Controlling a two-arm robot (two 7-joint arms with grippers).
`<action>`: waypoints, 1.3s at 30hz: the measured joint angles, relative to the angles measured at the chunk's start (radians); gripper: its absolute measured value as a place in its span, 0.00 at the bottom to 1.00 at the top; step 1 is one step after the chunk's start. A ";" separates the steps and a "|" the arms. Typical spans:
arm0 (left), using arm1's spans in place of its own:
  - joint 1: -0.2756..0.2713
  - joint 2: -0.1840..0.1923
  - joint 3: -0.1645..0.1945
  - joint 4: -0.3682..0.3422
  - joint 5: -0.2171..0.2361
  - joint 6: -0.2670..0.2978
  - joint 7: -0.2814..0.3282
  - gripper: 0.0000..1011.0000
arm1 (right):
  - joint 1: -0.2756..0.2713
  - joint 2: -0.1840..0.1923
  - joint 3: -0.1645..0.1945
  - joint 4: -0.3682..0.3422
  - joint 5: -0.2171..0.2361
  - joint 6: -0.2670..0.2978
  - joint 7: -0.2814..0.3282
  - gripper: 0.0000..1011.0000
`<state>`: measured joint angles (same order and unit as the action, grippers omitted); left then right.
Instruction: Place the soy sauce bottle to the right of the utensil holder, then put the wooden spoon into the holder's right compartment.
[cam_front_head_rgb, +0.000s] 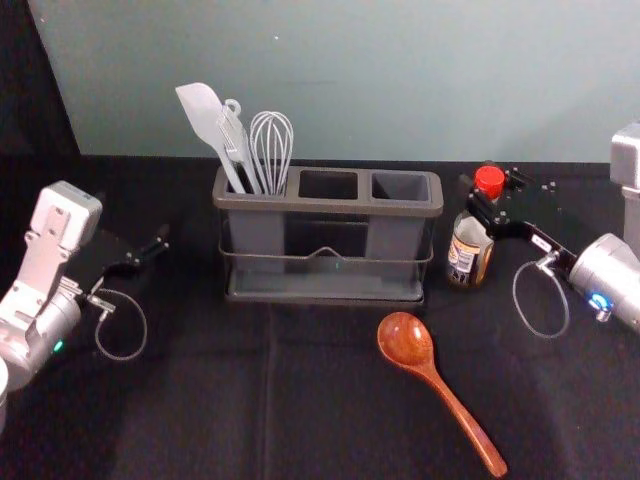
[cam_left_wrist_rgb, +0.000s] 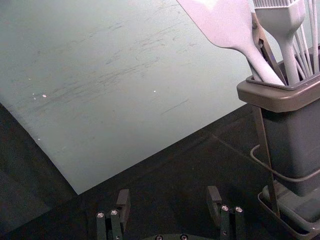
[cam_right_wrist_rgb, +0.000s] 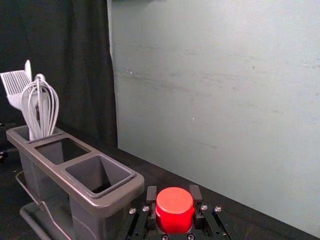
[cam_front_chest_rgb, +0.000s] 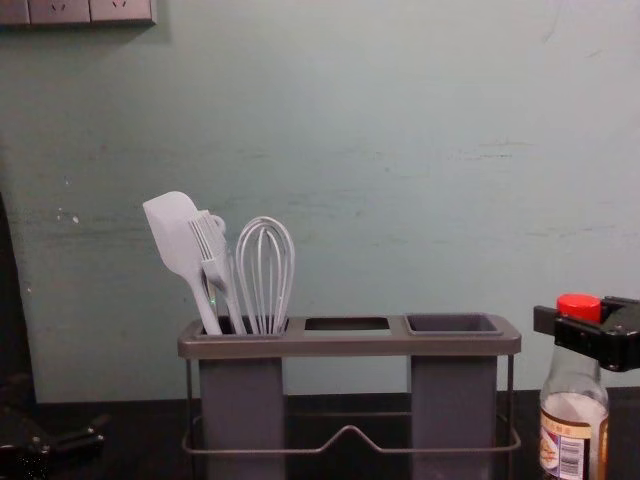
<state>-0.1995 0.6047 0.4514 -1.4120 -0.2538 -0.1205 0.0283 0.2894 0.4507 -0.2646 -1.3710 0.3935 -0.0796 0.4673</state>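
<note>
Pinching the red cap of the soy sauce bottle between the fingers of the right gripper, to the right of the utensil holder and a little apart from it. Held upright, with a printed label round clear glass; cannot tell from the chest view whether resting on the table at the base. Packed into the holder's left compartment: a pale spatula leaning out to the left, a brush next to it and a whisk to the right, all with handles down and heads above the rim. Showing just an empty gap with no cup in the middle opening, and bare inner walls in the right compartment, nearest the bottle. Looped across the near side of the holder, a thin wire rail. Lying flat on the near side, in front of the holder's right part and clear of both holder and bottle: the wooden spoon, bowl toward the far left, handle slanting toward the near right. Parked well to the left of the holder, the left gripper, with fingers spread wide around nothing.
</note>
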 joint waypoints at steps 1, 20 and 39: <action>0.000 0.000 0.000 0.000 0.000 0.000 0.000 0.99 | 0.002 -0.001 -0.001 0.003 0.000 0.000 0.002 0.39; 0.000 0.000 0.000 0.000 0.000 0.000 0.000 0.99 | 0.021 -0.011 -0.009 0.036 -0.001 -0.002 0.012 0.39; 0.000 0.000 0.000 0.000 0.000 0.000 0.000 0.99 | 0.018 -0.010 -0.007 0.032 -0.001 0.000 0.012 0.87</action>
<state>-0.1995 0.6047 0.4513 -1.4120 -0.2539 -0.1206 0.0283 0.3076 0.4408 -0.2715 -1.3393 0.3925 -0.0797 0.4794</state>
